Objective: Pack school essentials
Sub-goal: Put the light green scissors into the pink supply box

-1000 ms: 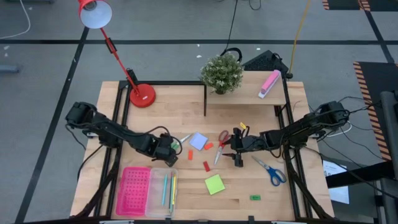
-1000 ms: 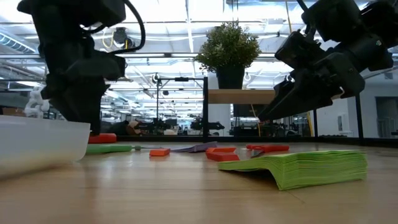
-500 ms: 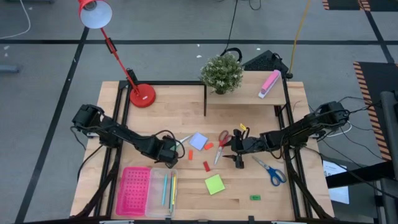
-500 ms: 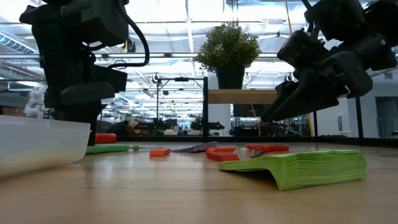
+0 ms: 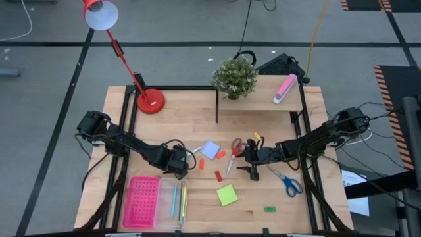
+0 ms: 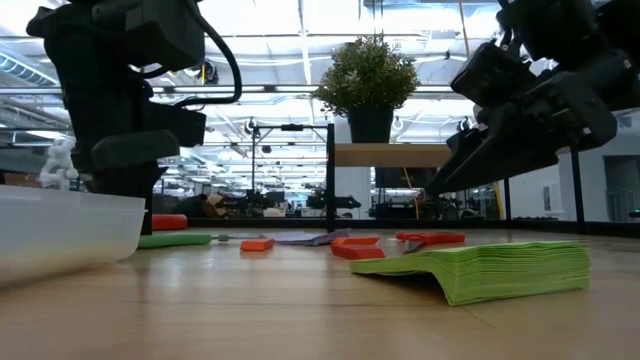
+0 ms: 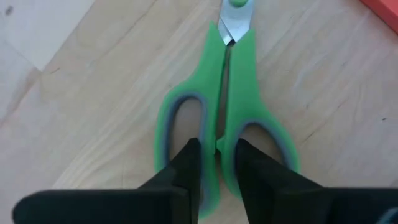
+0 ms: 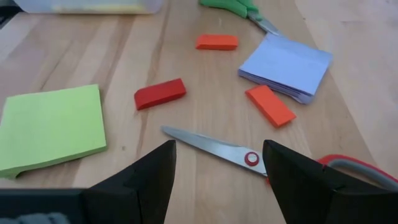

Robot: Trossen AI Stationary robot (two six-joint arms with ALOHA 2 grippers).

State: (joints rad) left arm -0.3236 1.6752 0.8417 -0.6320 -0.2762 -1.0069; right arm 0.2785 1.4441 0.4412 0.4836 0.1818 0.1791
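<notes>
Wooden planks of the table (image 5: 184, 122) are carrying a scatter of school supplies under a red desk lamp (image 5: 125, 56), with a potted plant (image 5: 234, 78) standing on a raised shelf at the back. At centre-left, the left gripper (image 7: 216, 163) is pressing down on the green scissors (image 7: 225, 118), its fingers (image 7: 186, 165) nearly together, pinching the inner bars where the two handle loops meet, the scissors lying flat on the wood. Right of centre, the right gripper (image 8: 219, 163) is hovering with its fingers (image 8: 152, 171) spread wide apart just above the red scissors (image 8: 249, 155), holding nothing. Between the arms are lying a pale-blue note pad (image 5: 210, 149) and small red and orange blocks (image 5: 218, 176). Nearer the front edge are sitting a green note pad (image 5: 227, 195), the blue scissors (image 5: 287, 181), a pink tray (image 5: 140, 201) and a clear box of pencils (image 5: 172, 201).
</notes>
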